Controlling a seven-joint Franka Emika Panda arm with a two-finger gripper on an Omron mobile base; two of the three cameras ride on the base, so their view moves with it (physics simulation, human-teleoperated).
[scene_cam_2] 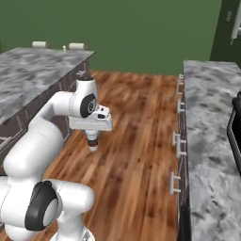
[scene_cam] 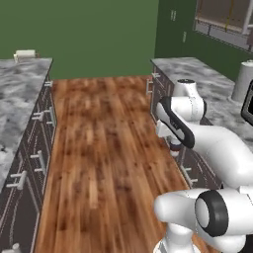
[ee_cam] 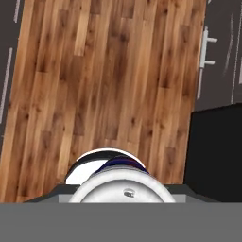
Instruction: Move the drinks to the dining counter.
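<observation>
Closest in, the white arm (scene_cam: 217, 148) rises from the base and bends forward over the aisle, its hand pointing down at the floor. The gripper (scene_cam_2: 92, 142) hangs over the wood floor (scene_cam: 99, 148), between 2 counters and touching neither. Under the hand sits a short white-topped cup (ee_cam: 124, 186). It shows in the hand view as a round white lid right against the camera, with a dark blue and red edge behind it. In the left base view the cup (scene_cam: 174, 146) is a small stub below the hand, clear of the floor. The jaws stand partly closed on the cup and it hangs in their grip; the fingers themselves are too small to make out.

To the left runs the dining counter (scene_cam: 20, 94), a broad grey-white veined marble top over dark taupe drawers with metal handles (scene_cam: 39, 160). The cup is well apart from it, out over the planks.

To the right is a 2nd marble counter (scene_cam_2: 207, 117) with handled fronts. A black appliance (scene_cam_2: 235, 136) is cut off by the picture edge, and farther along stands a pale cylinder (scene_cam: 243, 81).

Beyond the island's far end, 2 pale objects (scene_cam_2: 40, 44) peek up, too small to identify. Farthest back is the green wall (scene_cam_2: 141, 28), with a window (scene_cam: 222, 20) above the right counter.
</observation>
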